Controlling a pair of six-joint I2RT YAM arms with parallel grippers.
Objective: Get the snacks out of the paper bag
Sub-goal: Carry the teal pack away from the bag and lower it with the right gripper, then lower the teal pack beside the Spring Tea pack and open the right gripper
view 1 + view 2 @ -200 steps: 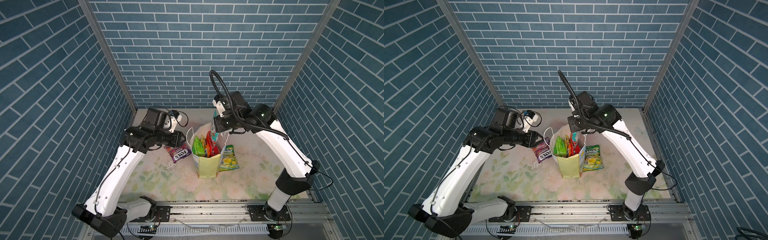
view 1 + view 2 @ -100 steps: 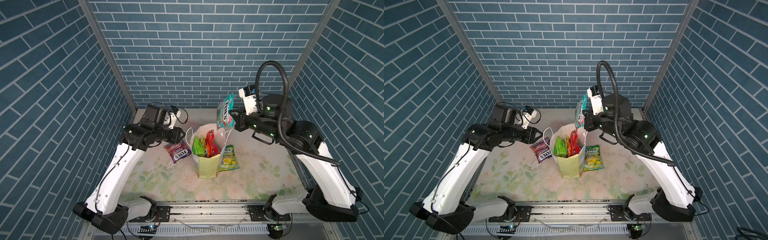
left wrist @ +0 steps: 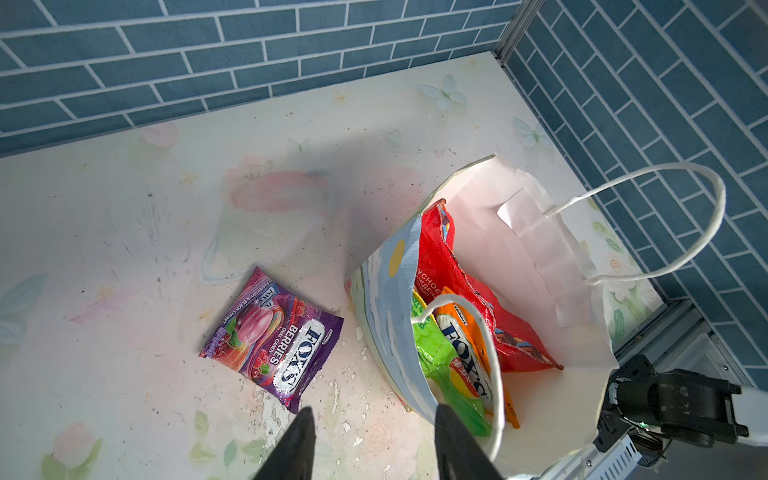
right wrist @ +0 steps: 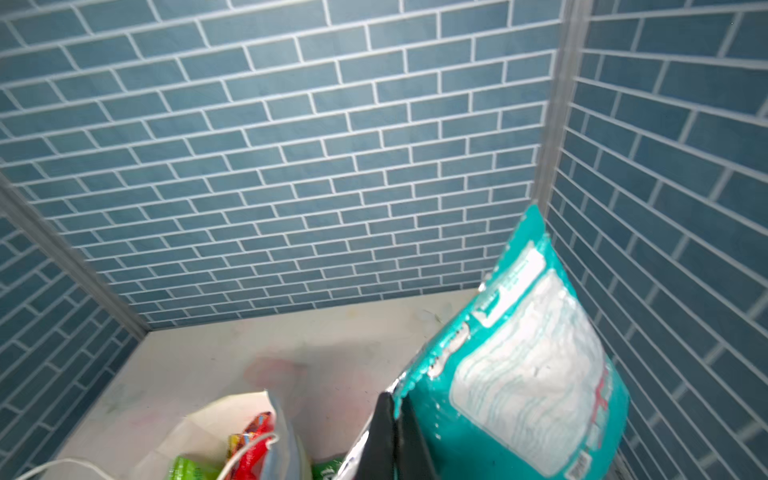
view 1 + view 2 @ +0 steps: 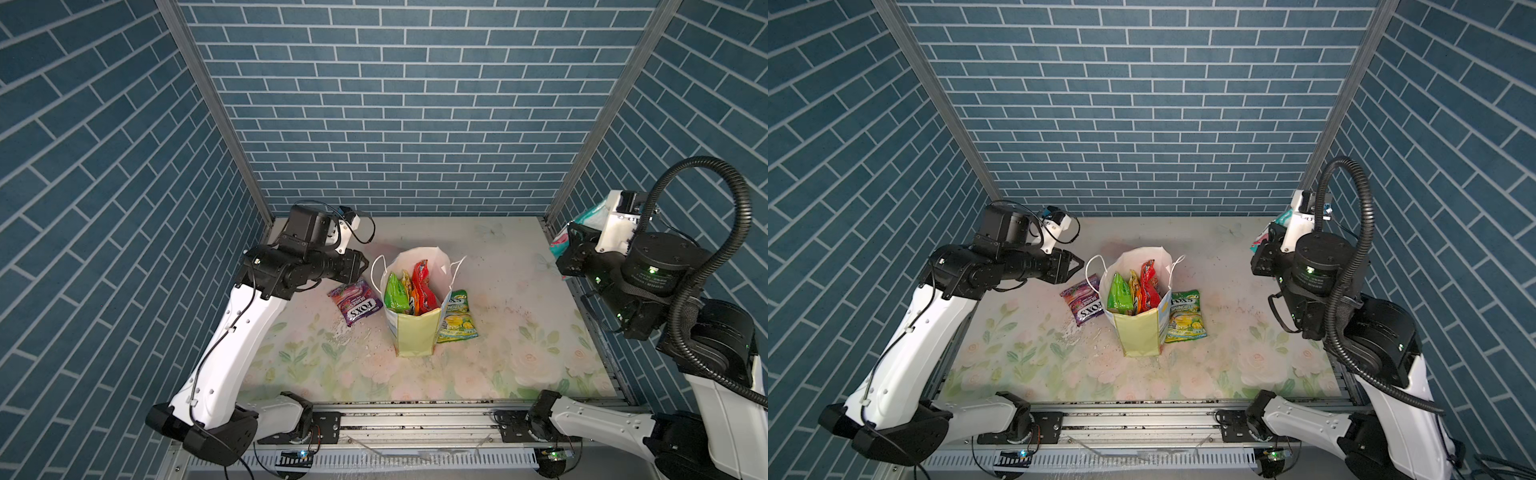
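Note:
The paper bag [image 5: 415,338] [image 5: 1139,338] stands upright mid-table, mouth open. Inside it stand snacks: a green packet [image 5: 395,295], an orange one [image 3: 461,345] and a red one [image 5: 422,282]. A purple FOX'S pack [image 5: 356,302] [image 3: 274,336] lies flat left of the bag, and a yellow-green FOX'S pack [image 5: 457,318] lies to its right. My left gripper [image 3: 374,409] [image 5: 363,264] is open and empty, just left of the bag's rim. High at the far right, my right gripper [image 4: 392,399] is shut on the edge of a teal packet [image 4: 532,365] [image 5: 592,216].
Blue brick walls close in the floral table [image 5: 498,270] on three sides. The right arm's black cable hose [image 5: 731,199] loops up by the right wall. A metal rail [image 5: 415,419] runs along the front edge. The bag's white cord handles [image 3: 706,216] stick out on both sides.
My right arm has lifted the teal packet out of the bag and swung it to the far right. The left gripper has barely moved.

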